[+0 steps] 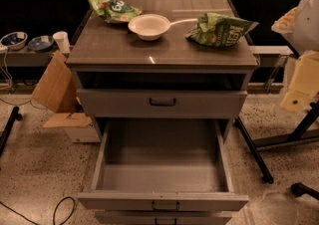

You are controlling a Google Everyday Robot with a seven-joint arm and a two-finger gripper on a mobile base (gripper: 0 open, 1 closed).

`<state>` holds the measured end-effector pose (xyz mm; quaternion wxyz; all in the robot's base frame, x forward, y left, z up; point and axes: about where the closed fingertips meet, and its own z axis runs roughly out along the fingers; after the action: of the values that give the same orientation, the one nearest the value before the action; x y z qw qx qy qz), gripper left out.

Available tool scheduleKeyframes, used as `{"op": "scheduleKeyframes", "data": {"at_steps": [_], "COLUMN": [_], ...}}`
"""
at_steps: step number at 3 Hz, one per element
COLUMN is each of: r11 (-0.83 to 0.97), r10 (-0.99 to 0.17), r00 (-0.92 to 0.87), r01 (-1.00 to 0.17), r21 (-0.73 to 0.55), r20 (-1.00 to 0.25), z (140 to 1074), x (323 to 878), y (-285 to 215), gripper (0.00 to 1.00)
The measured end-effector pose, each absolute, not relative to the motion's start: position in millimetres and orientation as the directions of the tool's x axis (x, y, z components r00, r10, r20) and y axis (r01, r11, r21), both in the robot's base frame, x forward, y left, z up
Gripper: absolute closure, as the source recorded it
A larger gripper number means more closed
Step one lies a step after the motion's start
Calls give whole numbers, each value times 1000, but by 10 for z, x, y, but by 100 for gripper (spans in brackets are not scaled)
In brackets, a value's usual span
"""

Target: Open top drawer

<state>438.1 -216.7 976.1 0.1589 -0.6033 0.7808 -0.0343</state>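
Observation:
The top drawer [119, 103] is the wide, shallow grey front just under the cabinet's top, with a dark curved bar handle [162, 102] at its centre. It stands a little way out, and a dark gap shows between its front and the countertop. My gripper [298, 92] is at the right edge of the view as pale white and yellowish parts. It hangs to the right of the cabinet, about level with the top drawer, and touches neither the drawer nor its handle.
The deeper drawer [162, 201] below is pulled far out and empty. The lowest drawer front [162, 218] shows beneath it. Two green chip bags [222, 29] [110, 9] and a white bowl [149, 26] lie on the countertop. Cardboard [55, 87] leans at the left. Dark stand legs [259, 154] are on the floor at the right.

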Motion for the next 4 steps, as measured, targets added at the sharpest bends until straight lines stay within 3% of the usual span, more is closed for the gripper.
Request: {"op": "scheduleKeyframes", "data": {"at_steps": [2, 4], "r11": [251, 12], "r10": [-954, -983], "r00": [-199, 22], "r01": [-939, -984], "r21": [-236, -180], "r20": [-224, -182], "z": [9604, 9060], "x": [4460, 4841], "y": [-1997, -1034], "gripper": [0, 0]}}
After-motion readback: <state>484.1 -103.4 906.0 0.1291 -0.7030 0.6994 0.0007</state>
